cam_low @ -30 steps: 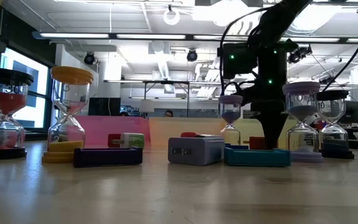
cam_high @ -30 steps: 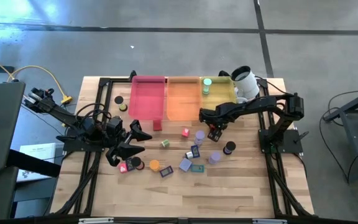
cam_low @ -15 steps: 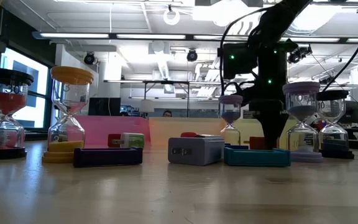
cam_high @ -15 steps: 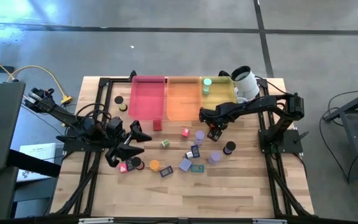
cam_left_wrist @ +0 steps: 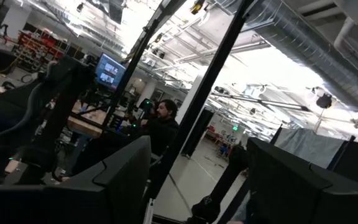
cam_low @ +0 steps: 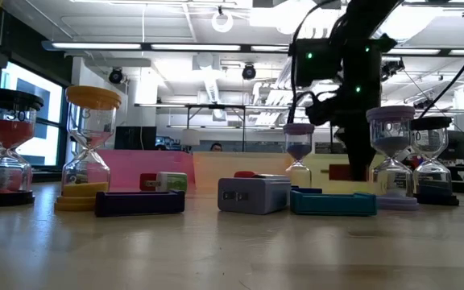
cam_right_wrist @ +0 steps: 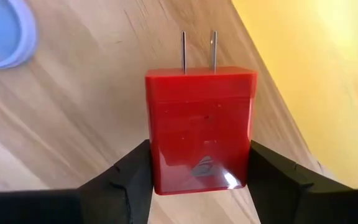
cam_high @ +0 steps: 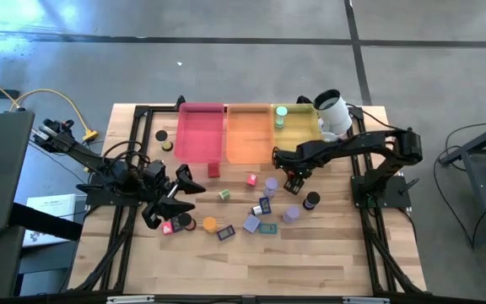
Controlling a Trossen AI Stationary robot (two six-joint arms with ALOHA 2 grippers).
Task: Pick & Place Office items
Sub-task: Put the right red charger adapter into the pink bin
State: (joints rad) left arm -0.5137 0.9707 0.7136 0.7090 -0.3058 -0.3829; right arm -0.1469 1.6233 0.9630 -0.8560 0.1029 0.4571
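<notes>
L gripper [cam_high: 178,191] waits near the tabletop's left edge, fingers apart, holding nothing; a pink block [cam_high: 167,227] and a black-capped sand timer [cam_high: 182,221] lie just beside it toward the front edge.

R gripper [cam_high: 292,179] sits by the back-centre of the tabletop, just in front of the yellow tray [cam_high: 296,135], clamped on a red plug-in charger [cam_right_wrist: 200,129]. Wrist view: both pads bear on the charger's two flat side faces, w/ the two metal prongs [cam_right_wrist: 197,50] pointing away from the wrist. Low view shows the charger [cam_low: 340,172] clear of the wood.

Handling, judged: small rigid plastic block, prob. light; glossy faces, so could slip or twist if the clamp is shallow. Best hold is across the flat sides, mid-body, as now. Avoid the prongs: thin, no purchase.

Remaining items, incl. lavender timers [cam_high: 271,183] and a teal flat case [cam_high: 267,227], lie scattered mid-tabletop.
</notes>
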